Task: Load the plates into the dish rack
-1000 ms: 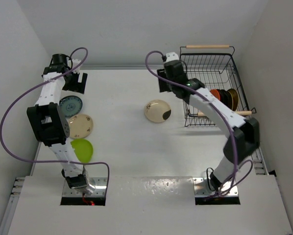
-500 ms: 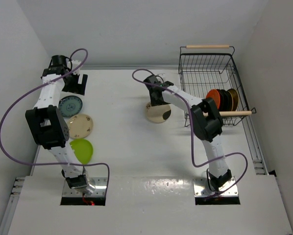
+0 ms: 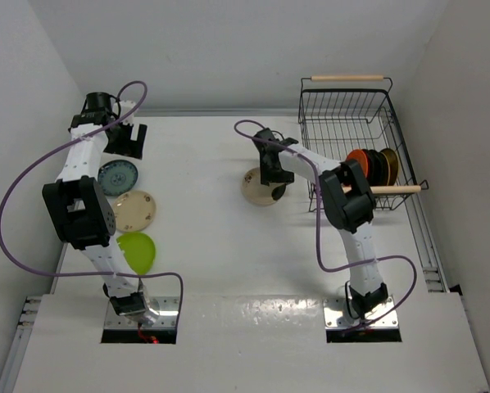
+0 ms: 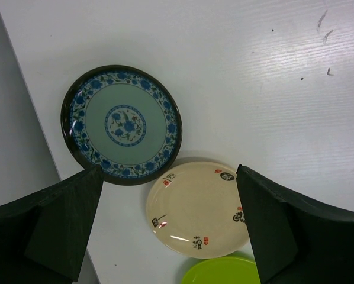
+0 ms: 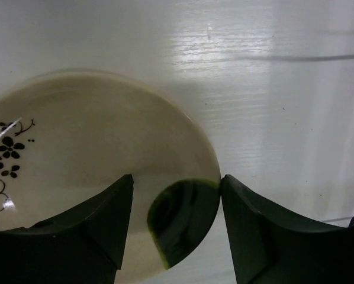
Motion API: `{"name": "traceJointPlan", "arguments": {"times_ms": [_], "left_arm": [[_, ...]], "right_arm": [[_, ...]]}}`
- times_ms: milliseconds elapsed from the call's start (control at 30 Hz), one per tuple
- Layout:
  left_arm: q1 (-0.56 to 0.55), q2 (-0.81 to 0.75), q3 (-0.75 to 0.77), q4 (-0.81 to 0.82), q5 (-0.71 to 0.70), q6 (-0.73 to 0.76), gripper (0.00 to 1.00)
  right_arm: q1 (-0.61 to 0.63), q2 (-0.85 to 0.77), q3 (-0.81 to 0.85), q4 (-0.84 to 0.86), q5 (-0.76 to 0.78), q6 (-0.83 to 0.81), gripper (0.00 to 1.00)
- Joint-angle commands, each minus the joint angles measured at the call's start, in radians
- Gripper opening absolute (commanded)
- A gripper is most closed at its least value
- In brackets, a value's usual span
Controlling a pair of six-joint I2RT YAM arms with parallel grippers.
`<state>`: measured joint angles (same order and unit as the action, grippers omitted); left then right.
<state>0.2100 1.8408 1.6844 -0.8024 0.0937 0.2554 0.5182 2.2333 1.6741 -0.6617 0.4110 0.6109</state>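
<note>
Over the cream plate [image 5: 88, 154], the right claw [image 5: 176, 189] hangs jaws apart astride its dark-patched rim, set to pinch it for the rack [image 3: 343, 106].

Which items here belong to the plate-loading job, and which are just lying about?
Job: black wire dish rack; orange round plate racked in it; cream plate with dark patch; teal patterned plate; beige plate; lime green plate.
Lying about: only the arms' purple cables.

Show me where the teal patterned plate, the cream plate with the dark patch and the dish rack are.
teal patterned plate [image 4: 125, 124]: left wrist view, its centre flower.
cream plate [image 5: 76, 148]: right wrist view, bare inner surface.
dish rack [image 3: 347, 79]: top view, far wooden handle.
</note>
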Motion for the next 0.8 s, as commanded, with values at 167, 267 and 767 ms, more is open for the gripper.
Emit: {"name": "traceJointPlan", "arguments": {"times_ms": [167, 267, 767], "left_arm": [[-0.001, -0.032, 0.02, 0.012, 0.018, 0.007, 1.0], [-0.001, -0.032, 0.011, 0.012, 0.018, 0.007, 1.0], [-0.001, -0.032, 0.011, 0.012, 0.018, 0.016, 1.0]], "right_arm": [[0.019, -0.058, -0.178, 0.125, -0.365, -0.023, 0.51], [0.042, -0.099, -0.227, 0.171, -0.432, -0.075, 0.5], [0.049, -0.139, -0.399, 0.292, -0.529, -0.037, 0.0]]}}
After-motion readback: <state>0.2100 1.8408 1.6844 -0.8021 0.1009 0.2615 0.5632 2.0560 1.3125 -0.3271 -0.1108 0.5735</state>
